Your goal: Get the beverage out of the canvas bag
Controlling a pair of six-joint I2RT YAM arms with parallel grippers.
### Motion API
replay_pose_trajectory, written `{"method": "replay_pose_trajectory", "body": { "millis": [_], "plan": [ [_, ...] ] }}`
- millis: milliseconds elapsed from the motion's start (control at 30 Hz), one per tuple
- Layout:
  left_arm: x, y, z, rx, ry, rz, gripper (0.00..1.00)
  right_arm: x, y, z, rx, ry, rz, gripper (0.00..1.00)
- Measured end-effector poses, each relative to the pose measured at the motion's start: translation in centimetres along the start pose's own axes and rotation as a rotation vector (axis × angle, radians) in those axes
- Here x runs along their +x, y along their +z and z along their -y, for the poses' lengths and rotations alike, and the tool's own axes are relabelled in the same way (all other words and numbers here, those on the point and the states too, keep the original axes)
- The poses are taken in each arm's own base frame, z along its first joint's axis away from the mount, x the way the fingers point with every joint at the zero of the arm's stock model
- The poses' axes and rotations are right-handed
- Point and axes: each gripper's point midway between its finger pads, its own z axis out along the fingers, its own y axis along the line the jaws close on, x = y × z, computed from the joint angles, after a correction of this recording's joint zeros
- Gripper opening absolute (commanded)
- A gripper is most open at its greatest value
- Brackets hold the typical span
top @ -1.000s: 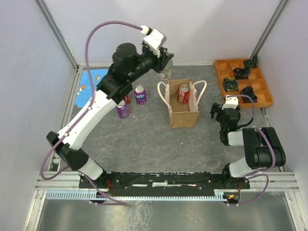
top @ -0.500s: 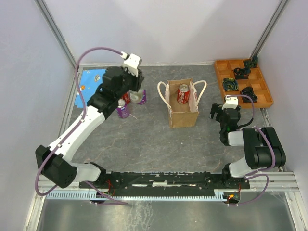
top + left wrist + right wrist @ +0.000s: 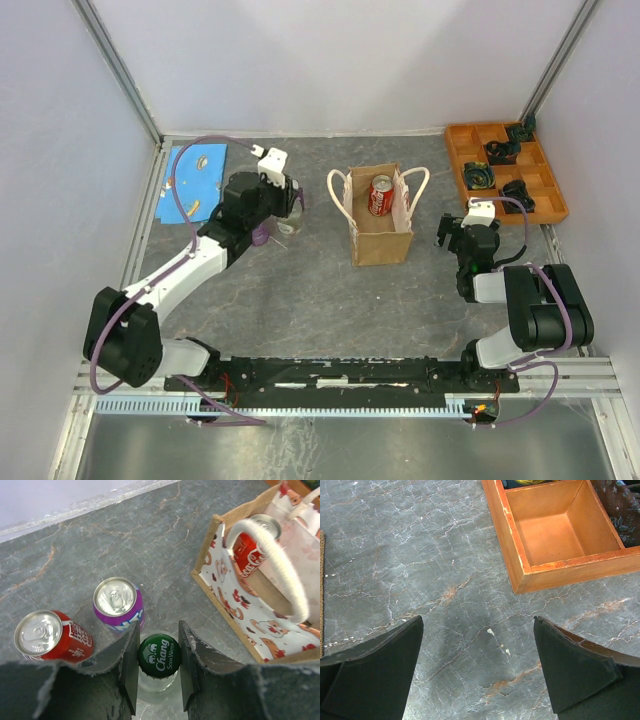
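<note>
1. Your left gripper [image 3: 158, 645] is clamped on the clear glass bottle with a green cap [image 3: 159, 655], held upright outside the bag.
2. A purple drink can [image 3: 118, 602] and a red drink can [image 3: 50, 636] stand just beside it.
3. The tan canvas bag with white looped handles [image 3: 225, 595] stands apart, a red cola can [image 3: 247, 555] inside.
4. Your right gripper [image 3: 478, 620] hangs with jaws spread, near the orange wooden tray [image 3: 520, 575]
</note>
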Motion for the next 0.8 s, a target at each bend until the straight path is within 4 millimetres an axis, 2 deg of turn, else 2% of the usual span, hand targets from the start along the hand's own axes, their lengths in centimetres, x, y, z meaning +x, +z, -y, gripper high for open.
{"method": "replay_pose_trajectory", "body": {
  "millis": [200, 333, 600, 800],
  "plan": [
    [4.2, 0.3, -1.3, -0.029, -0.028, -0.010, 0.03, 0.0, 0.0, 0.0, 0.000, 0.000, 0.000, 0.99],
    [5.8, 0.8, -1.4, -0.027, -0.036, -0.033, 0.03, 0.0, 0.0, 0.0, 0.000, 0.000, 0.000, 0.99],
    [4.2, 1.5, -1.1, -0.009, -0.034, 0.051, 0.03, 0.0, 0.0, 0.0, 0.000, 0.000, 0.000, 0.99],
    [4.2, 2.2, -1.1, -0.007, -0.032, 0.070, 0.03, 0.0, 0.0, 0.0, 0.000, 0.000, 0.000, 0.99]
  ]
}}
